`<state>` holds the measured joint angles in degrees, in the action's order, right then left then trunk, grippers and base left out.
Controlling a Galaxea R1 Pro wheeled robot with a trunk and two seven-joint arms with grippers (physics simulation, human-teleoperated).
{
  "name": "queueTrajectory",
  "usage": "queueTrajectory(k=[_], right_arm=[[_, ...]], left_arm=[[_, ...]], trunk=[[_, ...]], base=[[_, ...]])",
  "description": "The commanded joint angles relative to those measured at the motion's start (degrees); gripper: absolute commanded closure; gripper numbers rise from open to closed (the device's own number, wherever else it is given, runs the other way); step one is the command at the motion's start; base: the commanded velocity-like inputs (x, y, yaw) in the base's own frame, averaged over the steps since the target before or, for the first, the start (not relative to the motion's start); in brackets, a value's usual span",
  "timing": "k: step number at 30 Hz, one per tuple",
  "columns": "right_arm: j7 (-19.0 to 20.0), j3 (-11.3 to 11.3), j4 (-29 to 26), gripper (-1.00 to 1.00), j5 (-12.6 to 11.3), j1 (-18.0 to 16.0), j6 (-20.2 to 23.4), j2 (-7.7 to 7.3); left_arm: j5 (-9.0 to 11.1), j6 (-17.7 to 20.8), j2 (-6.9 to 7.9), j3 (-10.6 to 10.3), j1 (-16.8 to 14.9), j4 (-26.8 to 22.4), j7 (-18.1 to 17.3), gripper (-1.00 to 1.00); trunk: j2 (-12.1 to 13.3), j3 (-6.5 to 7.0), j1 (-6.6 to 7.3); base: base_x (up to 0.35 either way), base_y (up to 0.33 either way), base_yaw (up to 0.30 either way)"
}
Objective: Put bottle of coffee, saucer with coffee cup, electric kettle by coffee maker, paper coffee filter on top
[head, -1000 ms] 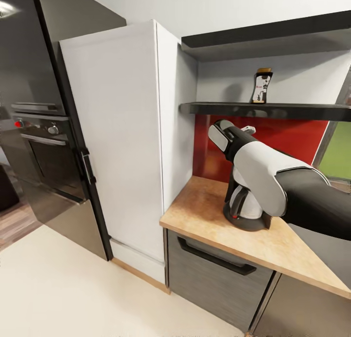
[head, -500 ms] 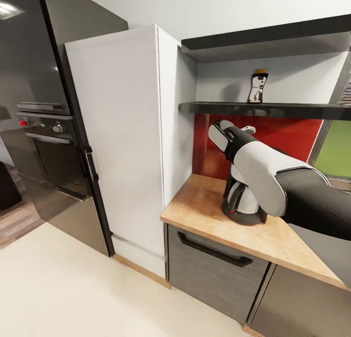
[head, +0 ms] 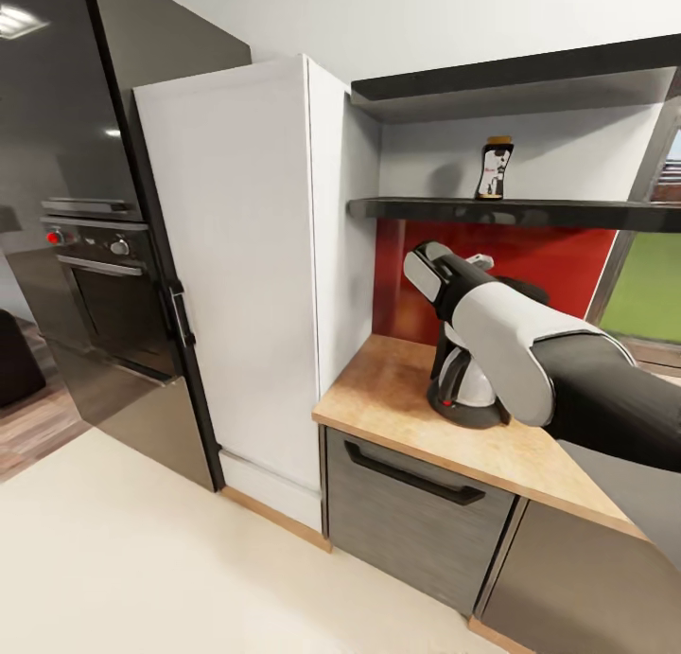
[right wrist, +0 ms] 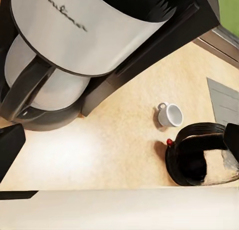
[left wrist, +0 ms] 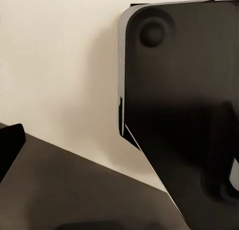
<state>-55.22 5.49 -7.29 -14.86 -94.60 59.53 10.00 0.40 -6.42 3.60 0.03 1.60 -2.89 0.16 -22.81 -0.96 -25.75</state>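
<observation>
The bottle of coffee (head: pixel 493 169) stands upright on the black kitchen shelf (head: pixel 445 209). Below it, the coffee maker (head: pixel 462 384) sits on the kitchen countertop (head: pixel 388 398), half hidden by my raised right arm. My right gripper (head: pixel 482 255) hovers above the machine, open and holding nothing. In the right wrist view the coffee maker (right wrist: pixel 74 45) is close below, and the coffee cup (right wrist: pixel 171 114) and the electric kettle (right wrist: pixel 199 160) stand beyond it on the countertop (right wrist: pixel 114 150). My left gripper (left wrist: pixel 119 150) points down at the floor, one finger (left wrist: pixel 10 147) at the frame edge, empty.
A tall white cabinet (head: pixel 236 275) borders the counter's left end, with a dark oven column (head: pixel 85 256) beyond it. A second black shelf (head: pixel 511 72) runs above the first. A dark drawer with a black handle (head: pixel 411 482) sits under the counter. My black base (left wrist: pixel 184 105) rests on the cream floor.
The whole head view has shifted slightly, so the camera has moved: cabinet and oven slide right, bottle and coffee maker slide left. My right arm holds its pose.
</observation>
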Motion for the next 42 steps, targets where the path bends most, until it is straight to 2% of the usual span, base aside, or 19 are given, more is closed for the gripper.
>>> queueTrajectory(k=[1, 3, 7, 8, 12, 17, 19, 26, 28, 30, 34, 40, 41, 42], right_arm=[[-0.3, 0.5, 0.0, -1.00, -0.6, 0.0, 0.3, 0.00], [-0.3, 0.4, 0.0, -1.00, -0.6, 0.5, -0.3, 0.00], [-0.2, 0.4, 0.0, -1.00, -0.6, 3.8, -7.6, 0.00], [-0.2, 0.4, 0.0, -1.00, -0.6, 7.0, -14.5, 0.00], [-0.1, 0.4, -0.2, -1.00, -0.7, 11.7, -19.8, 0.00], [0.0, 0.5, -0.1, -1.00, -0.8, 15.2, -25.4, 0.00], [0.0, 0.5, -0.1, -1.00, -0.8, 18.4, -30.3, 0.00], [0.8, 0.5, -0.1, -1.00, -0.8, 22.7, -35.5, 0.00], [4.4, 0.5, 0.0, -1.00, -0.8, 24.7, -37.4, 0.00], [6.4, 0.5, 0.0, -1.00, -0.7, 25.9, -38.8, 0.00], [8.1, 0.5, 0.0, -1.00, -0.7, 29.1, -44.0, 0.00], [8.9, 0.8, 0.1, -1.00, -0.3, 36.5, -58.1, 0.00], [9.3, 1.0, 0.1, -1.00, 0.0, 40.7, -65.9, 0.00], [9.6, 1.0, 0.1, -1.00, 0.2, 41.3, -67.1, 0.00]], left_arm=[[0.0, -0.1, 0.00, -0.1, 0.0, -0.1, 0.0, -1.00], [0.0, -0.1, 0.00, -0.1, 0.0, -0.1, 0.0, -1.00], [0.1, -0.2, 0.08, -0.1, 0.0, -0.3, 0.0, -1.00], [0.1, -0.2, 0.09, -0.1, 0.0, -0.4, 0.0, -1.00], [0.1, -0.2, -0.08, -0.2, 0.0, -0.6, 0.0, -1.00], [0.1, -0.3, -0.16, -0.2, -0.1, -0.8, 0.0, -1.00], [0.1, -0.3, -0.17, -0.2, -0.1, -0.8, -0.1, -1.00], [0.1, -0.3, -0.21, -0.2, -0.1, -0.8, -0.1, -1.00], [0.1, -0.3, -0.25, -0.3, -0.1, -0.8, -0.1, -1.00], [0.0, -0.3, -0.25, -0.3, -0.1, -0.9, -0.1, -1.00], [0.1, -0.3, -0.26, -0.3, -0.1, -0.9, -0.1, -1.00], [0.1, -0.3, -0.26, -0.3, -0.1, -1.0, -0.1, -1.00], [0.1, -0.5, -0.26, -0.3, -0.1, -1.0, -0.1, -1.00], [0.0, -0.6, -0.26, -0.3, -0.1, -1.0, -0.1, -1.00]], trunk=[[-0.1, -0.10, -0.03], [-0.1, -0.10, -0.03], [-0.1, -0.10, -0.03], [-0.1, -0.10, -0.03], [-0.1, -0.10, -0.03], [-0.1, -0.10, -0.03], [-0.1, -0.10, -0.03], [-0.1, -0.10, -0.03], [-0.1, -0.10, -0.03], [-0.1, -0.10, -0.03], [-0.1, -0.10, -0.03], [-0.1, -0.10, -0.03], [-0.1, -0.10, -0.03], [-0.1, -0.10, -0.03]], base=[[-0.002, 0.000, 0.000], [0.000, 0.000, 0.000], [0.000, 0.000, 0.000], [0.000, 0.000, 0.000], [0.000, 0.000, 0.000], [0.000, 0.000, 0.000], [0.000, 0.000, 0.000], [0.000, 0.000, 0.000], [0.000, 0.000, 0.000], [0.000, 0.000, 0.000], [0.000, 0.000, 0.000], [0.000, 0.000, 0.000], [0.000, 0.000, 0.000], [0.000, 0.000, 0.000]])
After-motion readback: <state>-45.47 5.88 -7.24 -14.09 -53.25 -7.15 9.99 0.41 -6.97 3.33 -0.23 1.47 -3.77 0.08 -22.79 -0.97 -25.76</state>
